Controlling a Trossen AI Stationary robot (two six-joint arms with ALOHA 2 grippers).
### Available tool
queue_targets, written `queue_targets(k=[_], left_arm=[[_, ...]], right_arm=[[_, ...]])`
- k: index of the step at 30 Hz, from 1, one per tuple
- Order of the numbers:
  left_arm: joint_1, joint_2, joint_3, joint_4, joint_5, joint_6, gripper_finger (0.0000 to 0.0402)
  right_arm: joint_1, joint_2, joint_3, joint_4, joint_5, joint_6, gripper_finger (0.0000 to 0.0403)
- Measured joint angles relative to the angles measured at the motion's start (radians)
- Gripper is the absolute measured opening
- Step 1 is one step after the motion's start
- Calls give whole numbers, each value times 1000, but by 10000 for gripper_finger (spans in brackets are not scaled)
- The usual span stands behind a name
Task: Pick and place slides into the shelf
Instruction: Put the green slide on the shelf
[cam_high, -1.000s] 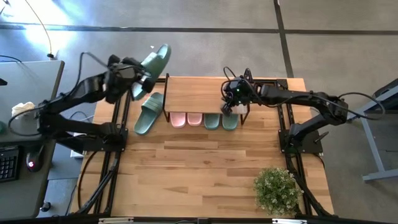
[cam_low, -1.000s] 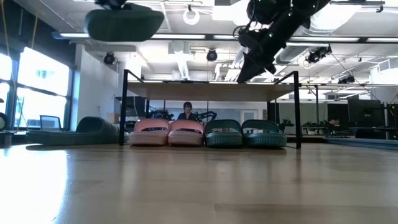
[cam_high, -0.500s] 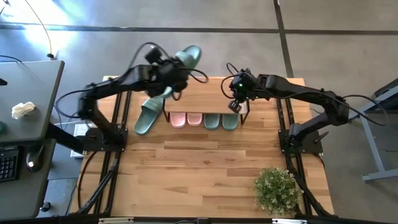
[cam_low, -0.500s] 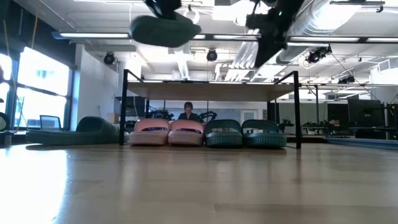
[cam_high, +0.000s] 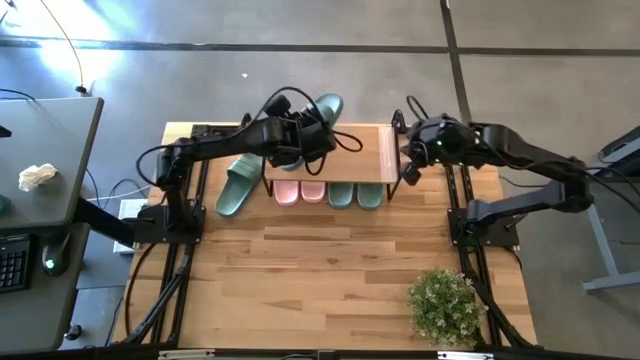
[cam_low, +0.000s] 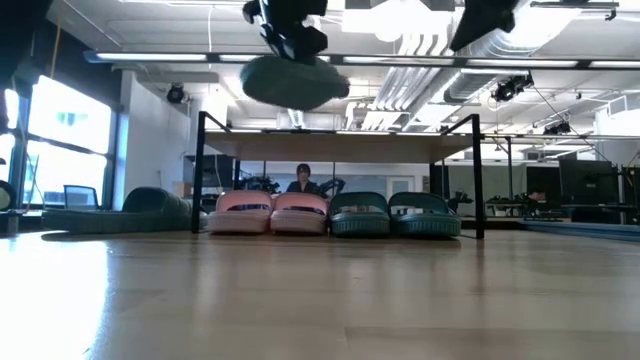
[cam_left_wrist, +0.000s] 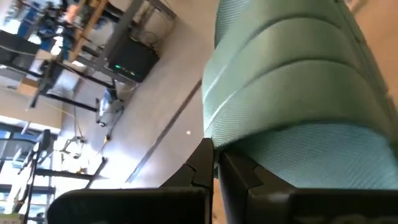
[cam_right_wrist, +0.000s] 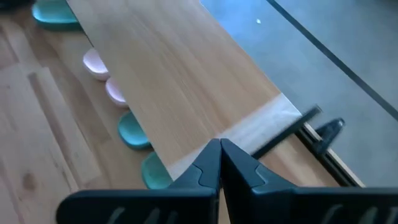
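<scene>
The left gripper (cam_high: 305, 135) is hanging above the shelf's (cam_high: 345, 150) plank top, near its left end, its fingers pinching a sage-green slide (cam_high: 320, 112) that is riding in the air clear of the plank; the low view shows it (cam_low: 293, 80) well above the rack. Under the plank, on the lower tier, a pink pair (cam_high: 299, 192) and a green pair (cam_high: 355, 194) are sitting side by side, heels poking out toward the bench's front edge. Another green slide (cam_high: 238, 182) is lying on the bench just off the shelf's left end. The right gripper (cam_high: 411, 172) is waiting by the shelf's right end, fingers pressed together on nothing. A potted plant (cam_high: 443, 304) is standing near the bench's front right corner.
</scene>
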Motion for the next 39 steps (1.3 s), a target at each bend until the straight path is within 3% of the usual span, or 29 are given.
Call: queue_targets(k=[7,26,31,39], left_arm=[[-40,58,0,-15,12,5,0],[-50,111,-1,-104,1,10,0],[-42,111,-1,-107,67,69,4],[-43,133,-1,-131,78,69,13]], right_arm=[[46,-21,0,-75,75,37,0],[93,-20,0,-73,94,53,0],[93,-20,0,-73,93,56,0],[93,-20,0,-73,90,63,0]])
